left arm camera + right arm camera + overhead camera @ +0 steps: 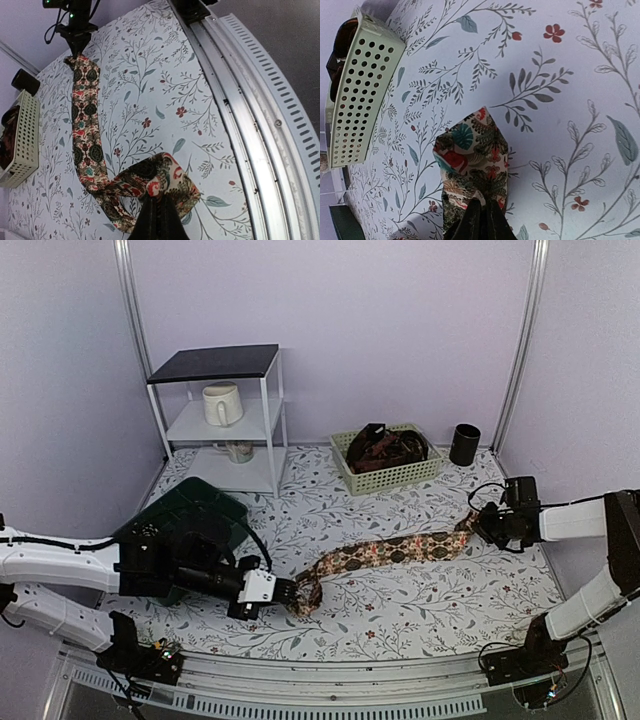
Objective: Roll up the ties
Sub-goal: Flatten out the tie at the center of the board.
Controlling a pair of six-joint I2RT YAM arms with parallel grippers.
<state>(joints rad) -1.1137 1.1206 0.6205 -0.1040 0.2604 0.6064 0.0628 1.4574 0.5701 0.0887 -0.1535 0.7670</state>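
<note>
Top external: I see one patterned tie (390, 552) laid out flat on the table (420, 610), running from near-left of centre up to the right side. Cream ground, dark medallions, red and teal bits.

The left end is folded back into a small loop. Left gripper (288, 592) has its fingers pinched together on that loop. In the left wrist view the loop bulges either side of the left gripper (159, 202), and the tie (82, 125) curves away across the cloth.

Right gripper (478, 524) is clamped on the far-right end. Right wrist view: fingers closed together at the right gripper (481, 202), with the tie's pointed tip (472, 150) sticking out past them, flat on the table.

More dark ties (385, 448) are heaped in the basket (395, 478), far centre-right, with a black cup (464, 444) just right of it.

Edges: the loop sits near the near rail (350, 692), closer than the rest of the tie. Bare tablecloth on both sides of the strip, and the basket is well apart from it. Shelf (215, 363) with mug (222, 404) is far left, out of the way. A dark green object (190, 508) sits beside the left arm; I can't tell what it is.
</note>
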